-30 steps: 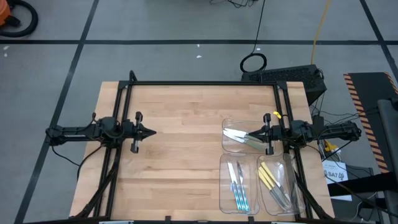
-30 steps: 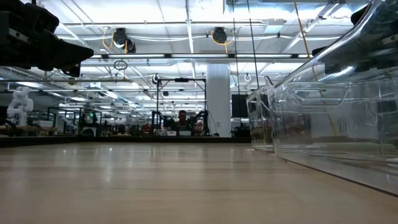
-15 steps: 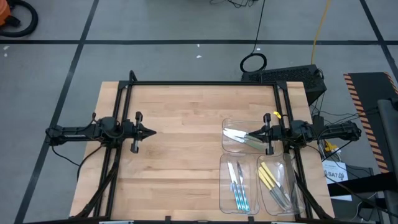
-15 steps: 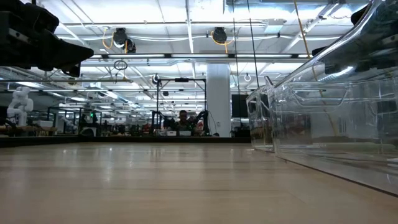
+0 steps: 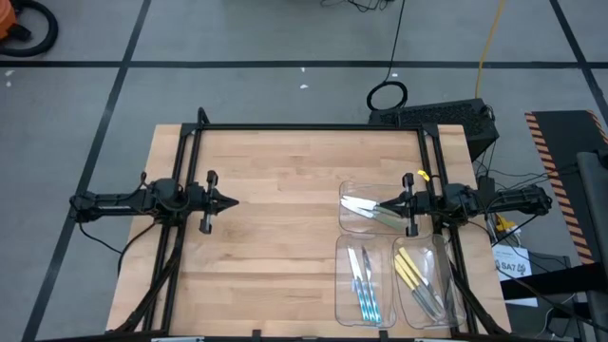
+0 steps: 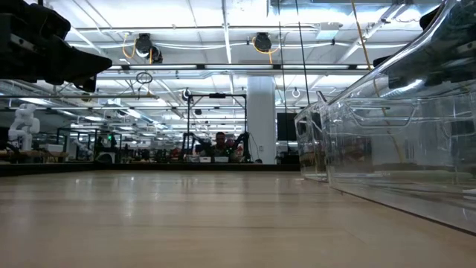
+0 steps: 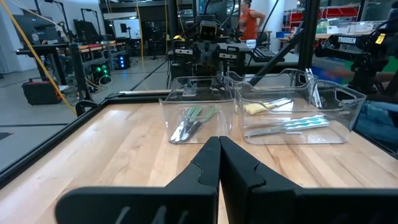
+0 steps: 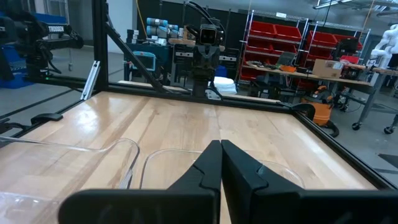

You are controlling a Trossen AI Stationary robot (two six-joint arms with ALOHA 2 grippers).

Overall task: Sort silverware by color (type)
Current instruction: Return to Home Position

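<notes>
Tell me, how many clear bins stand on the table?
3: the green-cutlery bin, and next to it, side by side, the blue-cutlery bin and the yellow-cutlery bin. None seems hidden.

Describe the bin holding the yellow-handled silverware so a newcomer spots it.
On the wooden table, three clear bins cluster at the right arm's side. Of the two nearest the high view's bottom edge, take the outer bin, by the table's right edge. It alone holds yellow-handled utensils; its neighbour holds blue-handled utensils, the third green-handled utensils.
</notes>
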